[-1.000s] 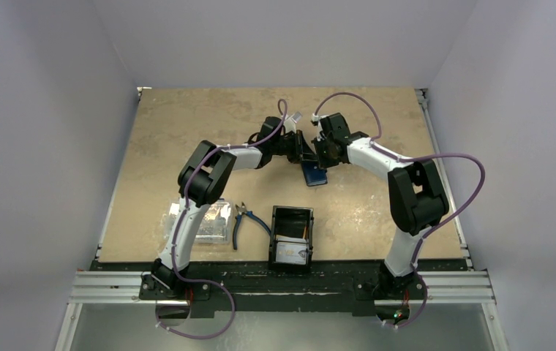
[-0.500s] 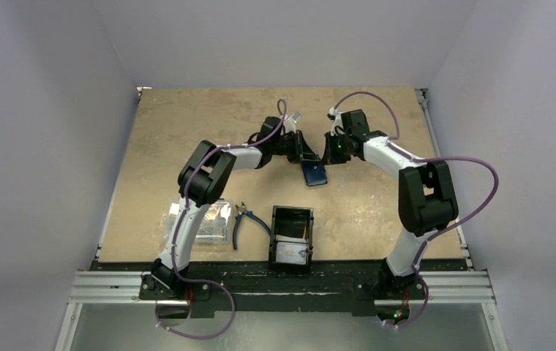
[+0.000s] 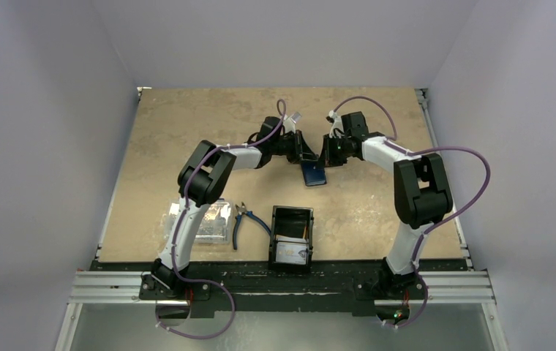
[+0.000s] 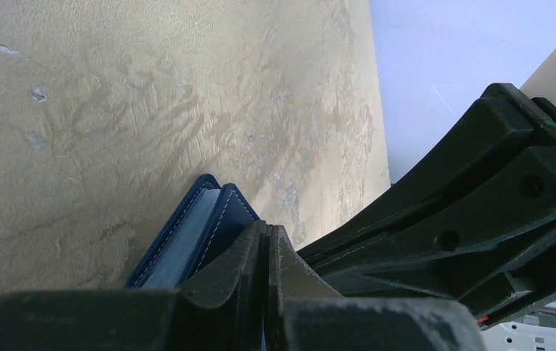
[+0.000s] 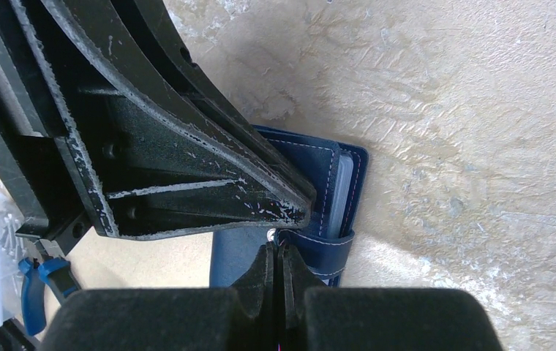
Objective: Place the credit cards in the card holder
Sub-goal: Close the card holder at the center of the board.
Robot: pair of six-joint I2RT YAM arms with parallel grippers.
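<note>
The navy blue card holder lies on the table between both grippers, slightly open with pale edges showing inside. My left gripper is shut, its tips pinching the holder's cover. My right gripper is shut on the holder's blue closing strap, beside a small snap. The left gripper's black fingers cross just above the strap. A white credit card lies in the black tray, with something orange-yellow standing behind it.
The black open-topped tray stands near the front edge. Blue-handled pliers lie to its left, and a clear plastic box lies further left. Both also show at the left edge of the right wrist view.
My right arm's wrist swung to the right and back, its elbow shifted, and its gripper stayed at the card holder. The left arm and the holder have hardly moved.
</note>
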